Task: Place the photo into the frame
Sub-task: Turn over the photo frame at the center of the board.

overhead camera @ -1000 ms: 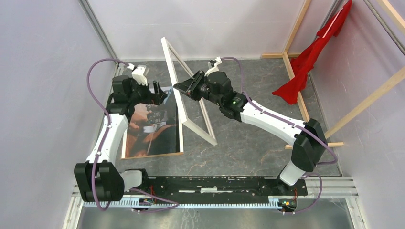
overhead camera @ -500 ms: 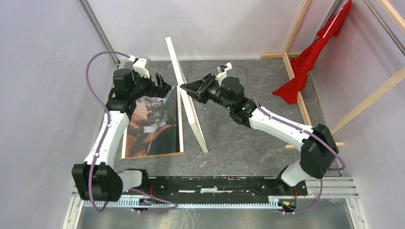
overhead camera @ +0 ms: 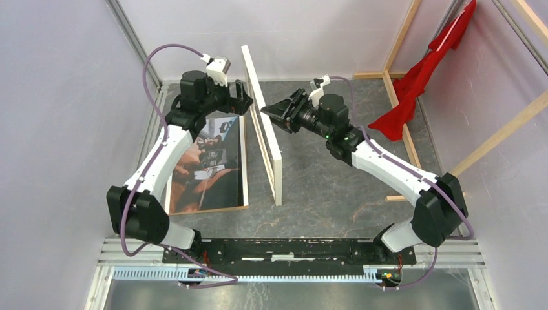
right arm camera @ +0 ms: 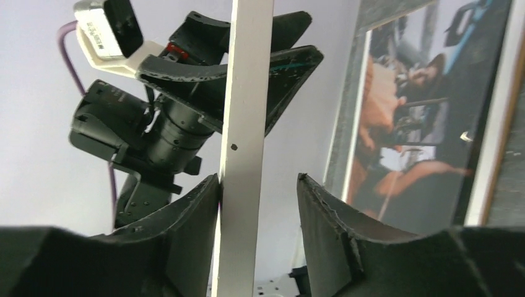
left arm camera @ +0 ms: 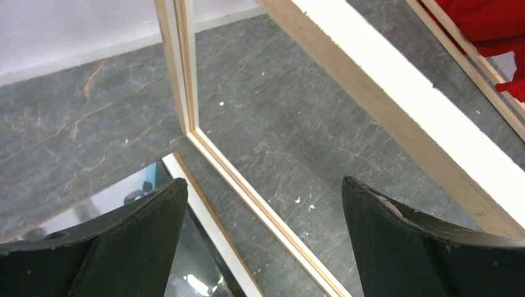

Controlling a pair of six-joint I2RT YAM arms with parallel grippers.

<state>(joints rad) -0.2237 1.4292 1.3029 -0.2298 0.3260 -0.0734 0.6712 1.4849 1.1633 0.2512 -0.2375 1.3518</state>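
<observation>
The frame (overhead camera: 274,174) stands on its long edge, almost upright, running from the back wall toward me. My right gripper (overhead camera: 270,113) is open around its upper border (right arm camera: 244,124): one finger touches the border, the other stands off with a gap. My left gripper (overhead camera: 244,97) hangs wide open on the frame's other side, holding nothing. The left wrist view looks through the frame's opening, past its lower rail (left arm camera: 247,192). The photo (overhead camera: 210,168) lies flat, picture up, left of the frame. It shows too in the right wrist view (right arm camera: 408,124) and by the left fingers (left arm camera: 198,275).
A brown board's edge (overhead camera: 207,210) shows under the photo. A red cloth (overhead camera: 420,77) hangs over bare wooden beams (overhead camera: 404,123) at the back right. Walls close in at the left, back and right.
The frame has tipped from leaning to almost upright and shifted right. The right gripper's jaws have parted from its border. The left arm has swung back and to the right.
</observation>
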